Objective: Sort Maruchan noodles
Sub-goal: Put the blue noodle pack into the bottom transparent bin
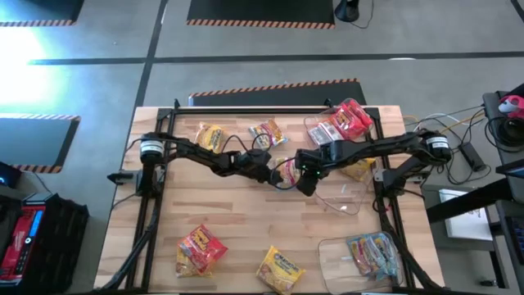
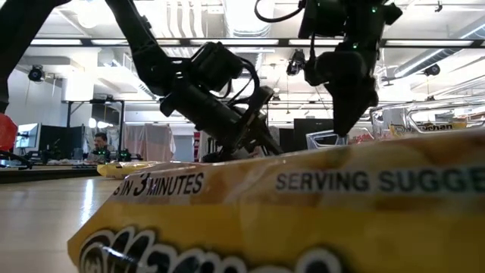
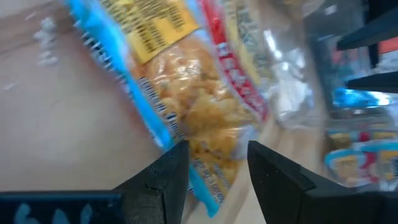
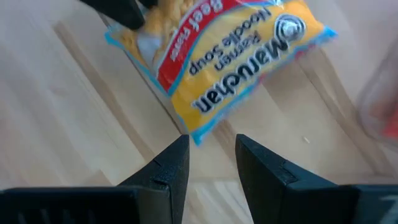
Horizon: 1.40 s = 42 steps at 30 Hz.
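Note:
A light blue and yellow noodle packet with a red band (image 1: 287, 170) is at the table's middle, between my two grippers. My left gripper (image 3: 217, 168) comes in slanting from the table's left and is shut on one end of it. My right gripper (image 4: 212, 152) points down just short of the packet's opposite edge (image 4: 199, 134). It is open, with nothing between its fingers. In the low view a yellow packet (image 2: 303, 220) in front hides the blue packet. There my left gripper (image 2: 264, 142) slants down and my right gripper (image 2: 342, 130) hangs above. My left gripper has a tapered end of the blue packet (image 3: 211, 158) between its two fingers, coming slanting down from the table's left. The rest of the packet reaches out beyond the fingertips, face up. Whether its far end lies on the table, I cannot tell.
Yellow packets lie at the far left (image 1: 211, 135) and far middle (image 1: 268, 131). A red one (image 1: 201, 248) and a yellow one (image 1: 280, 266) lie near the front edge. Clear tubs stand at the right, one holding red packets (image 1: 348, 121), one blue (image 1: 372, 252), and another (image 1: 344, 197) beside my right gripper.

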Available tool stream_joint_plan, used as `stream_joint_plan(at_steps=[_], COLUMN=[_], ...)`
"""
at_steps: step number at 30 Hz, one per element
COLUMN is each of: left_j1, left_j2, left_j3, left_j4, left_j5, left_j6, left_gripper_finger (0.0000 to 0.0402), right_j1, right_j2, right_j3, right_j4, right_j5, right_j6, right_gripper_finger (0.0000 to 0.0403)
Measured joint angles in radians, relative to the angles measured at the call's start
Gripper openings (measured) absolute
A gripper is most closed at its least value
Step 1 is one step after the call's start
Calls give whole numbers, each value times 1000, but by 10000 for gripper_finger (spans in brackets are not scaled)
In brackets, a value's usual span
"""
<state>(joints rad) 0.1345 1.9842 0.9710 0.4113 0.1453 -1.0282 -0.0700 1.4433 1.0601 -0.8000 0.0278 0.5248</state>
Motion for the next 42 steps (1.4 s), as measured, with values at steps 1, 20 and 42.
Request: stream_joint_plan(at_steps=[1,20,42], left_j1=[0,8,37], left_j2=[0,-29,33], left_j3=[-1,4,48], left_j4=[-13,10,11], left_j5=[-2,-5,9], left_j6=[1,25,89], left_gripper_finger=[146,146,145], right_j1=[0,-25,-27], right_j2=[0,0,0], right_j3=[-9,-55,-55], right_j4=[30,111,128], right_j5=[-1,1,1], right_j6=[1,53,69], right_gripper_finger=[118,118,118])
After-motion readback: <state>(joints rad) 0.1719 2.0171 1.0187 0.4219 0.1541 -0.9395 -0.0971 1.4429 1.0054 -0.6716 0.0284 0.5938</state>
